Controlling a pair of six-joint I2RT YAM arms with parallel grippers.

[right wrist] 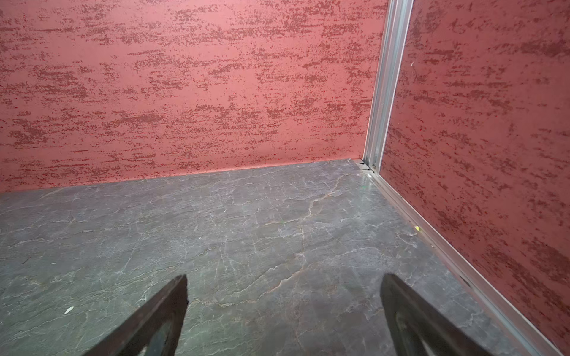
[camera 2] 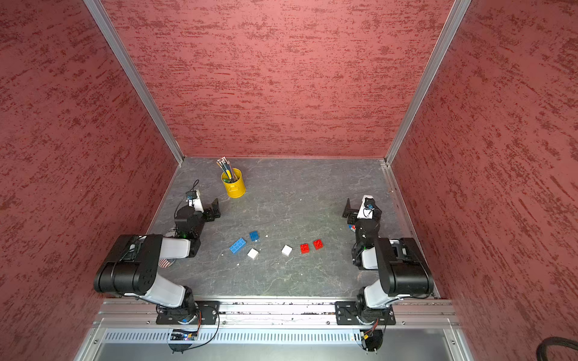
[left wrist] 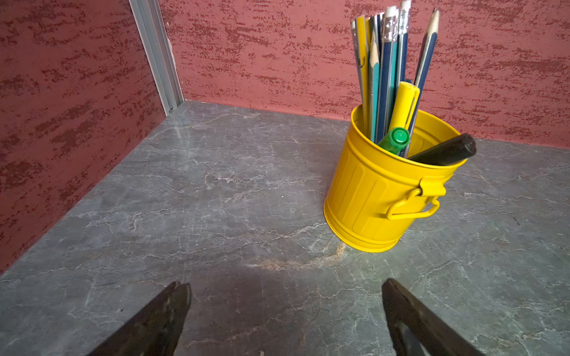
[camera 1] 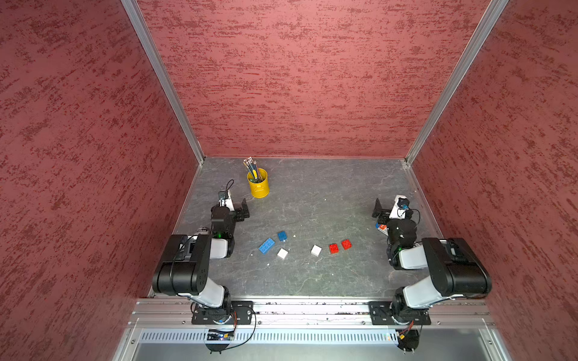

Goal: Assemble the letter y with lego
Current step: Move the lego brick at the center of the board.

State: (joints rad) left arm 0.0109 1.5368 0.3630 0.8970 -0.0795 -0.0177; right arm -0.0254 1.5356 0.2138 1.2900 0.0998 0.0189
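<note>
The lego lies loose on the grey table in both top views: a long blue brick (camera 1: 266,245), a small blue brick (camera 1: 282,236), two white squares (camera 1: 282,253) (camera 1: 316,250) and two red bricks (camera 1: 333,248) (camera 1: 346,244). All sit apart, none joined, so the letter y is not in view. My left gripper (camera 1: 240,210) (left wrist: 285,286) is open and empty, back-left of the bricks. At the far right my right gripper (camera 1: 380,210) (right wrist: 283,280) is also open, over bare table. Neither wrist view shows a brick.
A yellow pencil cup (camera 1: 258,184) (left wrist: 379,191) full of pencils and pens stands just beyond the left gripper. Red walls close in three sides. A small red, white and blue item (camera 1: 381,228) lies partly under the right arm, a flag-patterned disc (camera 2: 165,262) under the left.
</note>
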